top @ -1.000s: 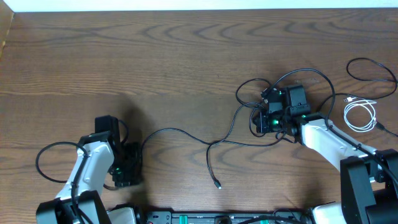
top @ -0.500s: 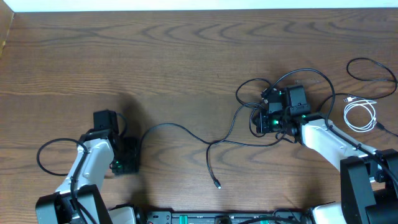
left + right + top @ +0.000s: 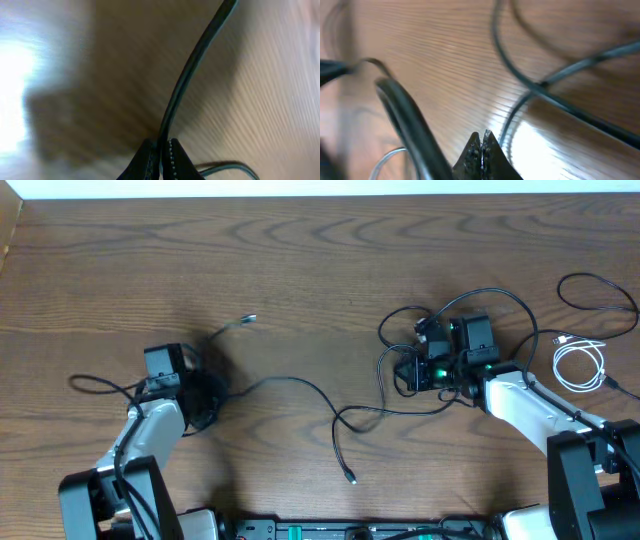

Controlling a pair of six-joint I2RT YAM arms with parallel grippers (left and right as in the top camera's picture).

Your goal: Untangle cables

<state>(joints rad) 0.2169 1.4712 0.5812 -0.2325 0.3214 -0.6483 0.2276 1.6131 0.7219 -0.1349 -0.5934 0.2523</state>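
**Overhead view.** The left gripper (image 3: 200,394) sits at the left of the wooden table (image 3: 320,260), closed on the black cable (image 3: 290,379). From the gripper the cable arcs right across the middle of the table to a tangle (image 3: 420,330) of dark loops. One plug end (image 3: 248,319) lies just beyond the left gripper, toward the far edge. A second free end (image 3: 350,477) lies near the front edge, between the two arms. The right gripper (image 3: 412,372) is down in the tangle, with loops in front of it and on both sides. A coiled white cable (image 3: 580,366) lies well apart at the right edge, beside the right arm.

**Left wrist view.** The left gripper (image 3: 160,150) has its fingertips (image 3: 175,156) pressed together, pinching the black cable (image 3: 195,65). The cable rises from between the tips toward the upper right. It is clear of the table (image 3: 270,100), which is blurred beneath it.

**Right wrist view.** The right gripper (image 3: 481,142) shows its fingertips (image 3: 473,150) meeting with no gap. Whether a strand is caught between them cannot be told. A thick, blurred dark strand (image 3: 405,120) passes just beside the tips on their left. Thinner strands (image 3: 540,85) cross the table (image 3: 445,55) ahead and to the right.
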